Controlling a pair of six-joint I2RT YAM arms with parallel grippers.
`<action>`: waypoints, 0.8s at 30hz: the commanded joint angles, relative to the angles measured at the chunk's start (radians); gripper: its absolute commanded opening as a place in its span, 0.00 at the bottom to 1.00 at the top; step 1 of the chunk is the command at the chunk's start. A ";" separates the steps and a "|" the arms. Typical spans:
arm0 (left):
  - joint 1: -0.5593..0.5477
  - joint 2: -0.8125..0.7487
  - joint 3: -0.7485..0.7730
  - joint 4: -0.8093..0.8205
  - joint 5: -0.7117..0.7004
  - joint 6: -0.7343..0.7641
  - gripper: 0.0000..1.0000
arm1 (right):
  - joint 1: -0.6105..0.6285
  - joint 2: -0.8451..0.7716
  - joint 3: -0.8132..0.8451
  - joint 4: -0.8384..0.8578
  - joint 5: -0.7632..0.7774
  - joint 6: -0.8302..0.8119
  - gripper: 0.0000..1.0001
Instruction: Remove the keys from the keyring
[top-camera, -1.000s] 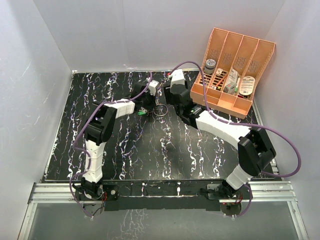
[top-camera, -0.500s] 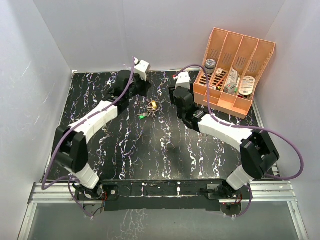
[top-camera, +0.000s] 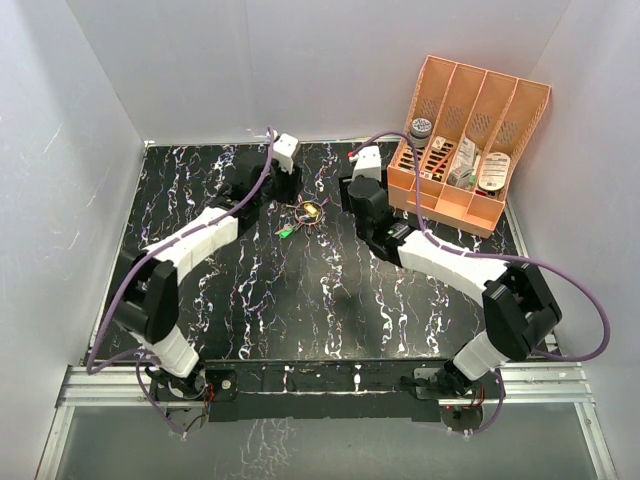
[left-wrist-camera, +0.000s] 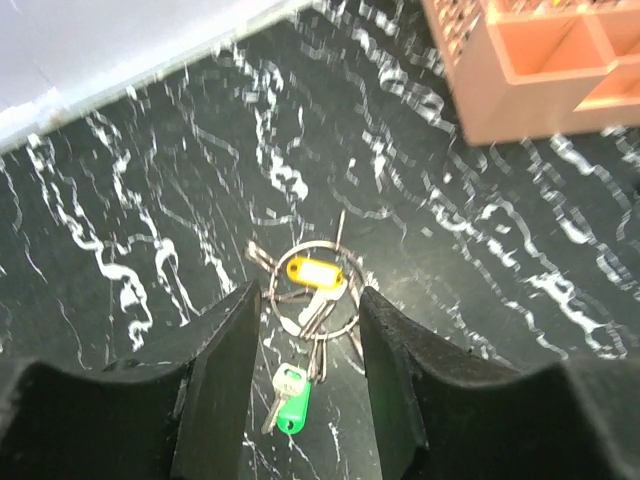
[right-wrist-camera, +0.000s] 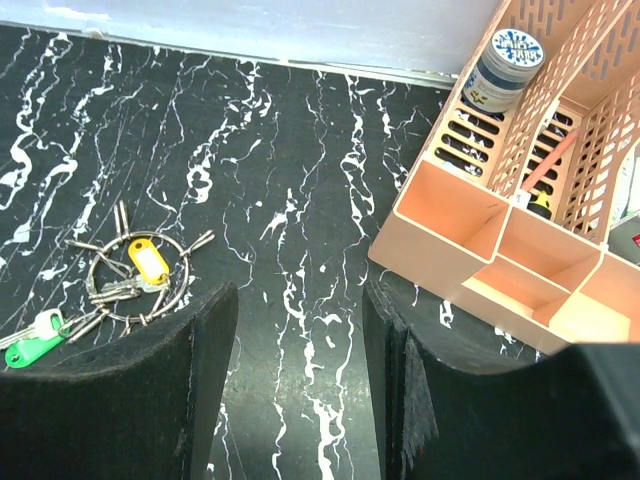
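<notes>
Green key and keyring tiny, indistinct from above.

White walls — black (white-veined) tabletop

The desk is black marble-look with white veins. A peach slotted organizer sits at its far right corner, with a small jar with a blue-and-white lid in the leftmost slot.
</notes>
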 joint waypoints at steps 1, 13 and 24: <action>0.000 0.089 -0.021 0.020 -0.070 -0.019 0.46 | -0.003 -0.081 0.000 0.048 -0.002 0.006 0.51; 0.091 0.344 0.089 0.007 -0.027 -0.199 0.47 | -0.002 -0.098 -0.036 0.048 -0.015 0.019 0.54; 0.090 0.402 0.107 0.010 0.059 -0.214 0.50 | -0.002 -0.071 -0.023 0.054 -0.029 0.025 0.54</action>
